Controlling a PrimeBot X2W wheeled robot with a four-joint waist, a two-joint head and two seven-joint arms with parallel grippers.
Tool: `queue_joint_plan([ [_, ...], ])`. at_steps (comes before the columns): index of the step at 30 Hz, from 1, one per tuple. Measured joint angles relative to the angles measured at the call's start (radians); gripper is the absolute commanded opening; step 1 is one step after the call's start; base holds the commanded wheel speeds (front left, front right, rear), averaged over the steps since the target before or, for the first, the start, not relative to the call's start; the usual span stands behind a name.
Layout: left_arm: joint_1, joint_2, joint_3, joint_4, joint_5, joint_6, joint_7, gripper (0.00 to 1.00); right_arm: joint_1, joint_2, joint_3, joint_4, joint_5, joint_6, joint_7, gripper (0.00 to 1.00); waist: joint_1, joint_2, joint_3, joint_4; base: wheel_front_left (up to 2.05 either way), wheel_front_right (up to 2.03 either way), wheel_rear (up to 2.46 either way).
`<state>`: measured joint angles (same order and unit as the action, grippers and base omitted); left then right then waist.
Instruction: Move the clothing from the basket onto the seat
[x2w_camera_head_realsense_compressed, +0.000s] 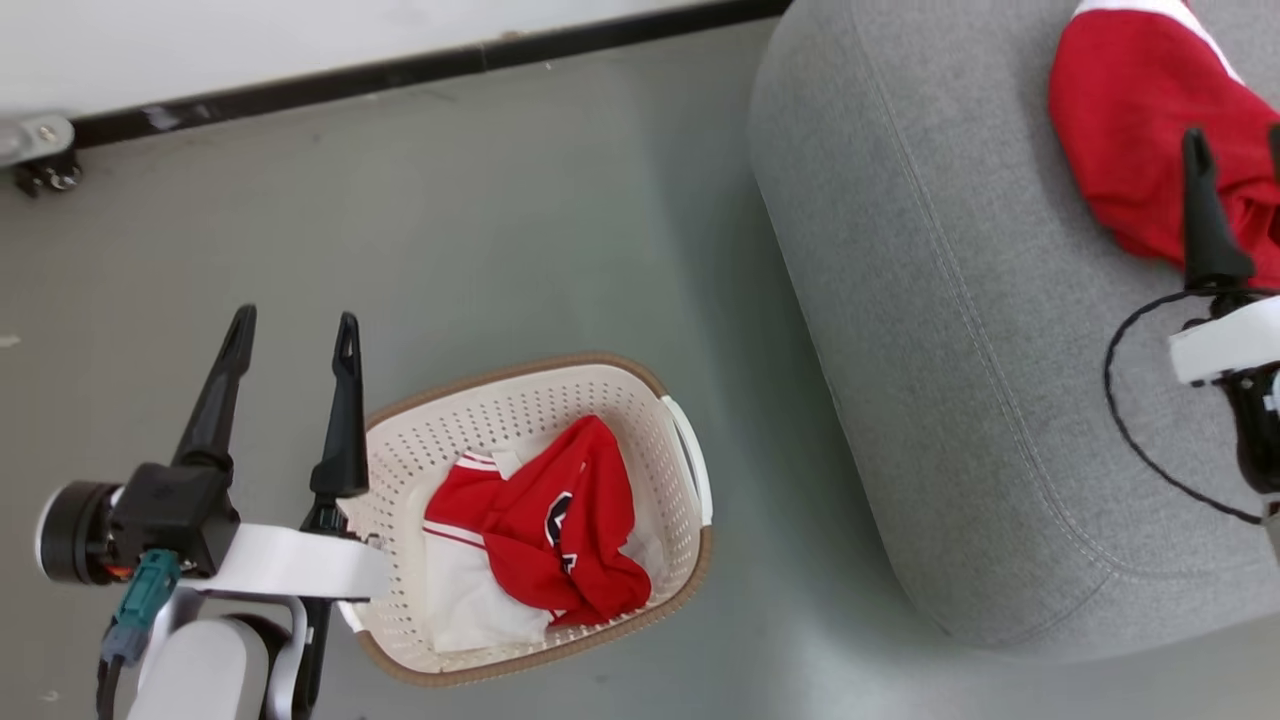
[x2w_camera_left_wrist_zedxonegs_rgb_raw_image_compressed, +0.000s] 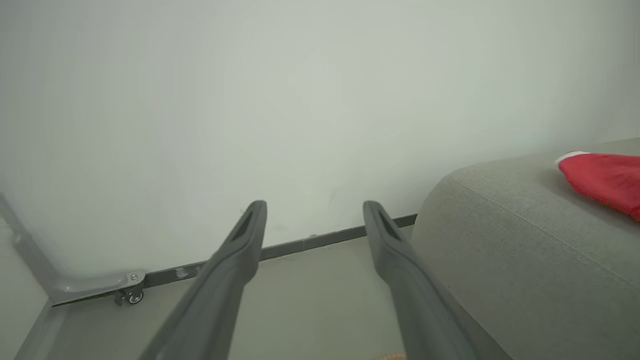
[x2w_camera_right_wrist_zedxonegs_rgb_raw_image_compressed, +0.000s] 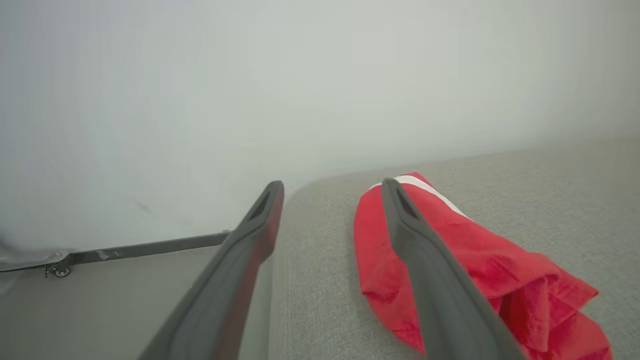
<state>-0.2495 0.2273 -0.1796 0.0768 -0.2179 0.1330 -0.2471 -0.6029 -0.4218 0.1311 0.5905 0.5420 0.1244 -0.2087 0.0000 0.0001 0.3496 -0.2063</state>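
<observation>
Partly off-frame, garment (x2w_camera_head_realsense_compressed: 1130, 120) on seat (x2w_camera_head_realsense_compressed: 950, 350)

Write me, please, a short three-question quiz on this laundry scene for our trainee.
1. True or false: a bright red lettered fabric garment lies in the cream-white perforated plastic basket.
2. Where does the other red white-trimmed garment lie? A floor; B large light-grey upholstered seat; C basket.
3. Fill in: the left gripper and right gripper both stand ____.
Key: 1 true; 2 B; 3 open.
</observation>
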Motion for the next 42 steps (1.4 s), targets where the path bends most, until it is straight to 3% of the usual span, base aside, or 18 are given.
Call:
queue_joint_plan([
  [10,0.049,-0.023,0.013,0.037,-0.007,0.018,-0.005,1.0,0.031,0.012,0.053,-0.09,-0.06,0.0,-0.02,1.0,0.0001,0.0,-0.072,0.044,0.0,0.0,0.0],
  [17,0.088,-0.046,0.015,0.055,-0.009,0.018,-0.006,1.0,0.106,0.105,0.051,-0.101,-0.069,0.0,-0.029,1.0,0.0,0.0,-0.137,0.085,0.0,0.0,0.0],
  [42,0.212,-0.089,-0.017,0.106,0.003,0.016,-0.006,1.0,0.385,0.274,0.044,-0.15,-0.231,0.0,-0.03,1.0,0.0,0.0,-0.316,0.184,0.0,0.0,0.0],
])
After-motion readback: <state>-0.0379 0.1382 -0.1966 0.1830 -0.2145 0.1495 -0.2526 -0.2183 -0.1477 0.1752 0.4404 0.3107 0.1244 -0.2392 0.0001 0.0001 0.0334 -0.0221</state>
